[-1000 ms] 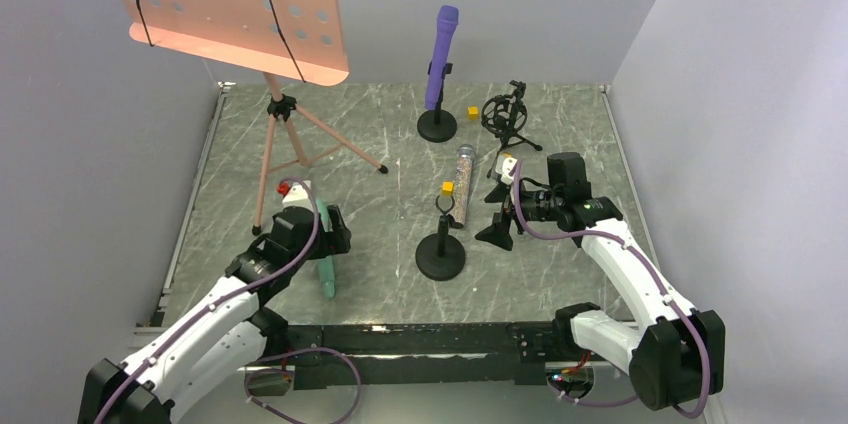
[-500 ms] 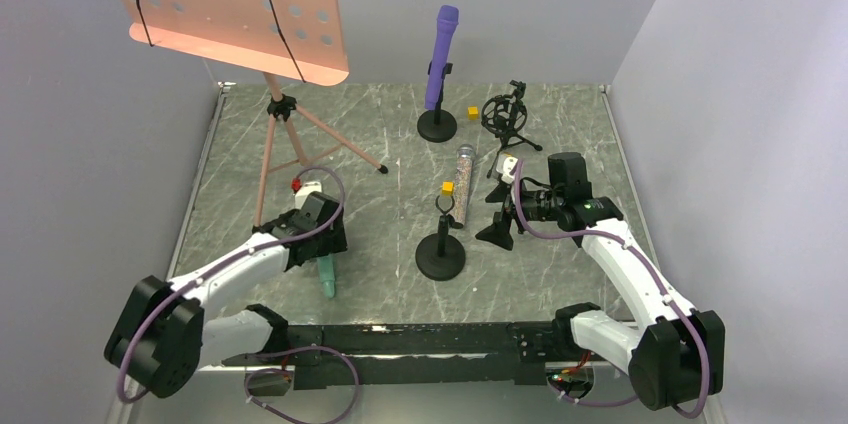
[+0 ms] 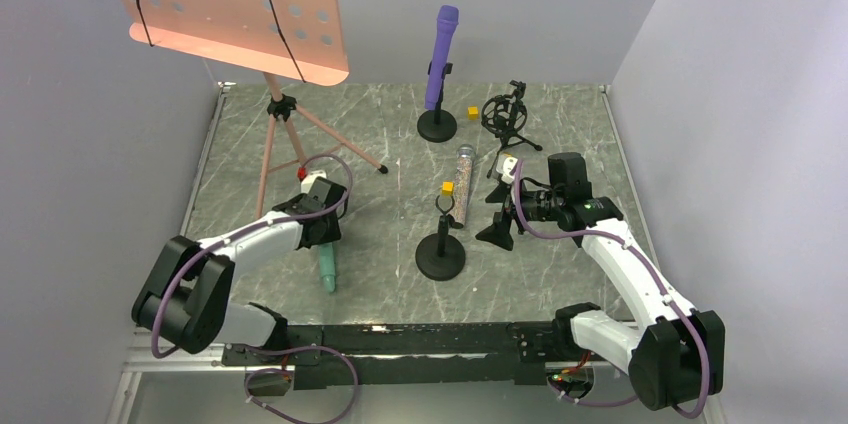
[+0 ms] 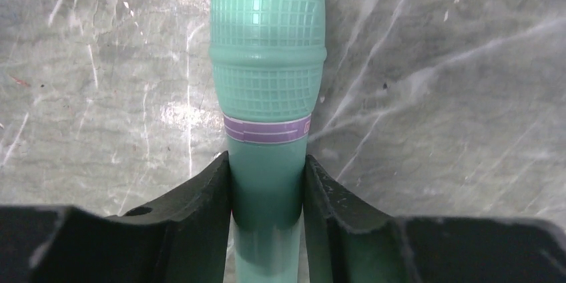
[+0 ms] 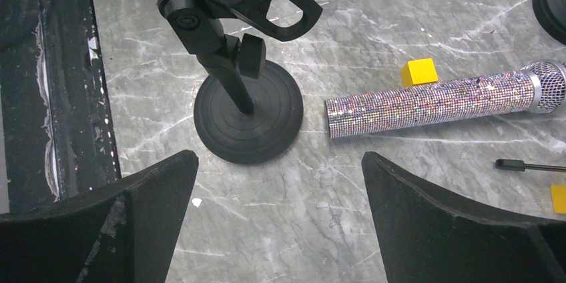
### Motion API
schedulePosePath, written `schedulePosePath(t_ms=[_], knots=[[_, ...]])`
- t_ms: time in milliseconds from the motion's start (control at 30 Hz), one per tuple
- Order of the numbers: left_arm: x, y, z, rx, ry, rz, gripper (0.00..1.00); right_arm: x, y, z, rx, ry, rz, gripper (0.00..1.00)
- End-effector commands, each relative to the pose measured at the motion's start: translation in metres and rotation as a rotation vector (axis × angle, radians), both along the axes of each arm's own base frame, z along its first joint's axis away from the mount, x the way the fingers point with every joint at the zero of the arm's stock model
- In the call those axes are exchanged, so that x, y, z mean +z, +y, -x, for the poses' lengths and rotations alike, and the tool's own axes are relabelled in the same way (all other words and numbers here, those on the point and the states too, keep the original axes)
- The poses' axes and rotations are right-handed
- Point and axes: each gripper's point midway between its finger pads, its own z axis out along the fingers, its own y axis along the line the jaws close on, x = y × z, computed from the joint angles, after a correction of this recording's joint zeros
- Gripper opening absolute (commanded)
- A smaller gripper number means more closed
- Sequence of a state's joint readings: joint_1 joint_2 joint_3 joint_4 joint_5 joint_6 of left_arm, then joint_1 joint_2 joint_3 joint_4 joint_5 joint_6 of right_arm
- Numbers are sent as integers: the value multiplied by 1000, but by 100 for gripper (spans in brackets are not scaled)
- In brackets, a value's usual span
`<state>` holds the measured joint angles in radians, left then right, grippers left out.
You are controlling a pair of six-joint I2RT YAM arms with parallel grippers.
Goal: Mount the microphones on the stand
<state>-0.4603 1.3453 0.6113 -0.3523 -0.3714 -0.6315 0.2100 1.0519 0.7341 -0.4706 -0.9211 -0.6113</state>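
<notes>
I am keeping the left gripper point(image 4: 267, 186) clamped on the mint green microphone point(image 4: 267, 63), with the fingers point(image 4: 200, 216) pressing both sides of the handle just below its purple band. In the overhead view one end of this mic point(image 3: 327, 274) is showing below the gripper point(image 3: 322, 234), lower left of centre. It is still resting on the table point(image 3: 380, 134).

The right gripper point(image 5: 279, 159) is hanging with its jaws spread wide and gripping nothing. It is facing the empty stand point(image 5: 247, 119). The glittery microphone point(image 5: 427, 104) is lying flat to that stand's right, a yellow cube point(image 5: 419, 71) just beside it. The purple microphone point(image 3: 440, 54) is standing clipped in its stand at top centre.
</notes>
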Motion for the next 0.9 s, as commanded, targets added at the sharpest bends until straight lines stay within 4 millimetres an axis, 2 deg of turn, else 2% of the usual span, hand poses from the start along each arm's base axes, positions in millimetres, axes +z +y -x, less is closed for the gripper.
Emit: schedulePosePath(t_ms=[0, 67, 133, 267, 367, 533, 633, 800, 867], knots=[[-4, -4, -8, -15, 19, 31, 27, 16, 0, -5, 2, -67, -8, 100], [-5, -10, -7, -38, 27, 60, 13, 17, 0, -5, 3, -72, -7, 100], [0, -19, -6, -83, 22, 102, 2, 16, 0, -5, 3, -69, -7, 100], [32, -44, -3, -224, -52, 208, 0, 16, 0, -4, 13, -66, -9, 100], [67, -68, 2, -384, -162, 298, 0, 15, 0, -4, 14, -63, -6, 100], [141, -114, 20, -702, -425, 464, 0, 17, -1, -4, 16, -66, -8, 100], [186, -133, 35, -846, -591, 498, 0, 20, -5, -3, 15, -72, -10, 100], [238, -152, 57, -965, -755, 548, 0, 30, -11, 2, 28, -81, -36, 100], [266, -160, 64, -1000, -831, 605, 0, 34, -13, 4, 36, -91, -39, 100]])
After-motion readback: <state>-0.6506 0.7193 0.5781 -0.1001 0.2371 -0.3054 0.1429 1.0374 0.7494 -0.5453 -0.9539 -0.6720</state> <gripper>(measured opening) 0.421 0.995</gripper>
